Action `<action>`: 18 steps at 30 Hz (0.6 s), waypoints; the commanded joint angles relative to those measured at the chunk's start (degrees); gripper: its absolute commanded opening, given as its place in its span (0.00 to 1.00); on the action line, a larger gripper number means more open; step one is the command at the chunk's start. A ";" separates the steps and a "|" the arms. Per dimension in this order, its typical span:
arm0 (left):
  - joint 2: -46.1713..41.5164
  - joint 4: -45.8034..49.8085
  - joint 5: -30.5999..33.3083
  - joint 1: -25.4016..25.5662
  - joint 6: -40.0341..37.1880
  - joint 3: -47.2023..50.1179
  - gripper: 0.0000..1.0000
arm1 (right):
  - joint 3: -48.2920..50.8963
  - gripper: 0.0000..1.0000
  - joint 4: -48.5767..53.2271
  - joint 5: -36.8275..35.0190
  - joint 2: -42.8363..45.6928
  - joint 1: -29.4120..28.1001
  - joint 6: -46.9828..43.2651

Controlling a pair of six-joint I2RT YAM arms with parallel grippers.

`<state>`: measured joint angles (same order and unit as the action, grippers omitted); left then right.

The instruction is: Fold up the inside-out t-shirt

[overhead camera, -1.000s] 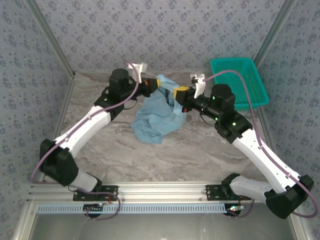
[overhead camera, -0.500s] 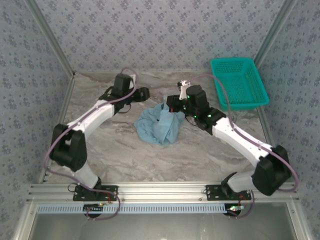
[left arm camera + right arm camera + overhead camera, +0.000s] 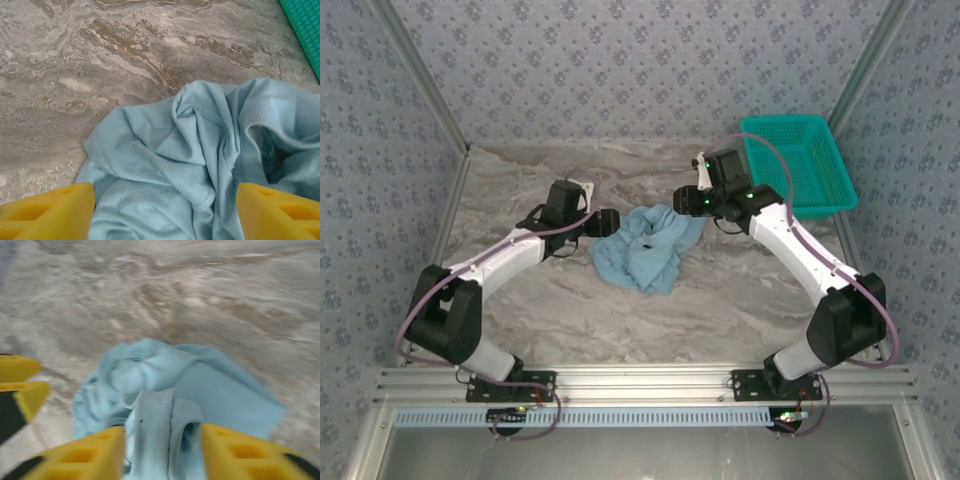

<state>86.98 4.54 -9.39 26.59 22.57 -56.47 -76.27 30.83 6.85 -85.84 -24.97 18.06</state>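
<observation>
The inside-out t-shirt [image 3: 650,250] is lying as a crumpled heap on the table [image 3: 620,330], left of the teal basket [image 3: 782,120], a bit nearer than it and not touching it. It is not flat yet, so nothing can be folded.

Left gripper [image 3: 165,196]: held above the heap's edge away from the basket. Jaws are wide and nothing is held. A stitched hem fold lies between the fingers [image 3: 47,210].

Right gripper [image 3: 162,435]: at the heap's basket-side edge. Jaws are opening around a ribbed band [image 3: 152,415], judged to be the collar. The band is in the gap, but it is not held. The wrist view is blurred.

Step judged: spreading the heap before any fold.
- One hem layer should be pinched by the left gripper, not a bunch.
- That hem is to be drawn away from the basket while the band is drawn toward it.
- Cloth should be kept low and evenly tensioned, so the heap opens instead of being dragged.
- The basket-side pull should be stopped short of the basket rim.
- Sleeves are hidden in the folds and should be located once the shirt is flat.
</observation>
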 commanded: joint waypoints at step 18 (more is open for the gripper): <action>0.20 4.47 1.92 -0.13 2.35 -2.33 0.74 | 38.06 0.46 -32.55 7.63 6.22 -7.89 1.65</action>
<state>87.39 7.70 -8.05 26.59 24.49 -56.97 -38.06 9.74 12.91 -77.01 -31.92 18.65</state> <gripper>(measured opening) 0.738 0.463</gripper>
